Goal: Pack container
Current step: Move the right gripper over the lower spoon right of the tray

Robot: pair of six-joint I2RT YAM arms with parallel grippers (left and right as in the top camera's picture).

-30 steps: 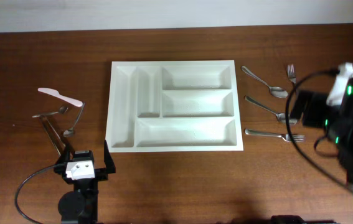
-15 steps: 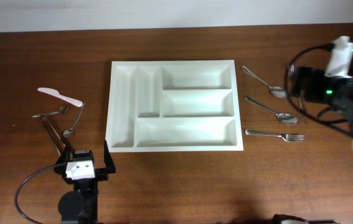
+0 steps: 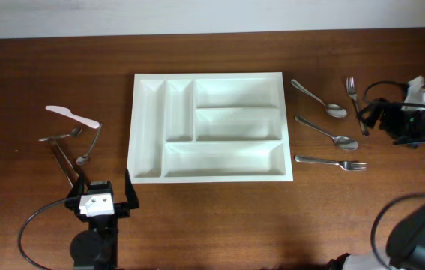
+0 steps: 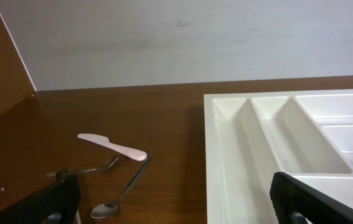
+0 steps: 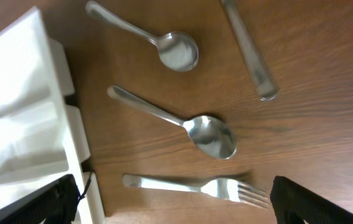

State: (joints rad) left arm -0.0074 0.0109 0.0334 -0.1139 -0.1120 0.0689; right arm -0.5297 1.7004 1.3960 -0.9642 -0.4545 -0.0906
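Note:
The white five-compartment container (image 3: 132, 127) lies mid-table with nothing in it. Right of it lie two spoons (image 3: 318, 99) (image 3: 327, 132), a fork (image 3: 330, 161) and a second fork (image 3: 354, 101). My right gripper (image 3: 375, 118) hovers open just right of these. In the right wrist view its open fingers (image 5: 176, 205) straddle the lower fork (image 5: 195, 185), with the spoon (image 5: 182, 124) above it and the container's edge (image 5: 20, 124) at left. My left gripper (image 3: 98, 199) is open and empty near the container's front left corner.
Left of the container lie a pale pink knife (image 3: 70, 115), a spoon (image 3: 91, 142) and more metal cutlery (image 3: 62, 154). The left wrist view shows the knife (image 4: 111, 146), spoon (image 4: 123, 193) and container (image 4: 226, 155). A white wall runs behind the table.
My right arm has come down lower beside the upper right cutlery, which uncovers the upper fork. The left arm and all the cutlery have not moved.

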